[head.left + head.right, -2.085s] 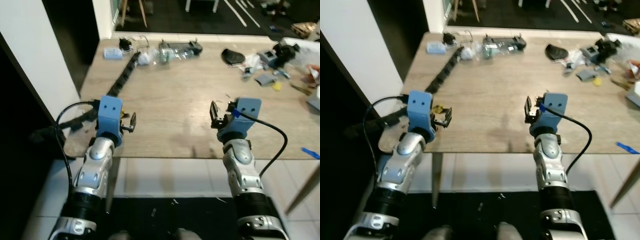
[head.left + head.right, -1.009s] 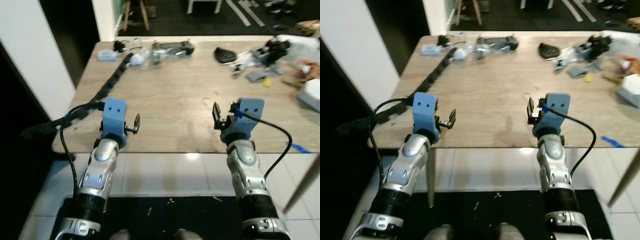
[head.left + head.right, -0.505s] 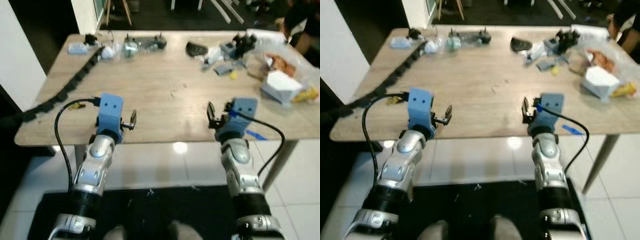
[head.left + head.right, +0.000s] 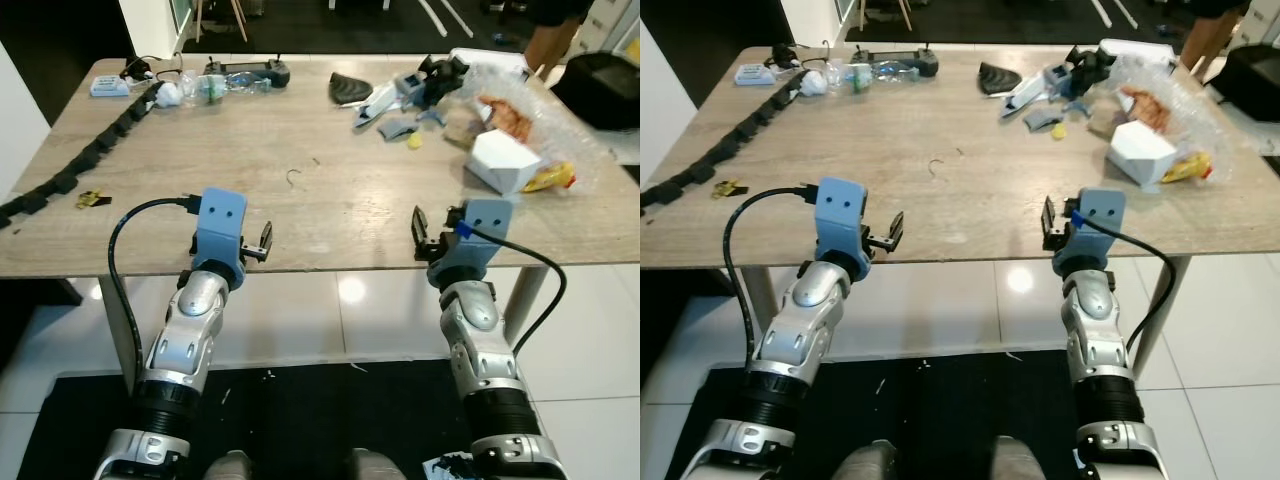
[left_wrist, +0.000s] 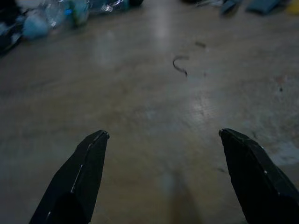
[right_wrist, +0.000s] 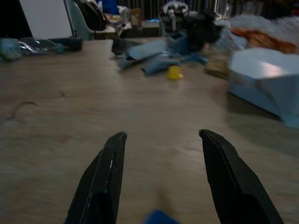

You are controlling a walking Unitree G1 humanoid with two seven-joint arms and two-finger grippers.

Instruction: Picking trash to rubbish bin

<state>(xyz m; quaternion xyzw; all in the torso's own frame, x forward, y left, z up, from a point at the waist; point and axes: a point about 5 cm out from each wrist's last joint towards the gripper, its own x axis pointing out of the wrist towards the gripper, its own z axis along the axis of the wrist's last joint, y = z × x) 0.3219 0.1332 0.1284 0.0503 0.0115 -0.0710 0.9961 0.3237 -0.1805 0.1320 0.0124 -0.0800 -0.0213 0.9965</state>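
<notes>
Beyond the surface's [image 4: 300, 215] near edge, the white box [image 4: 503, 160] and plastic wrappers [image 4: 520, 105] have come into view at its far right as the camera swung. Left gripper [image 5: 161, 154] and right gripper [image 6: 161, 149] hover empty, jaws spread; the approach continues.

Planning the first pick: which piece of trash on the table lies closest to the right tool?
The blue strip lies closest to the right tool, near the table's front edge; the yellow cap and grey scraps sit farther back.
</notes>
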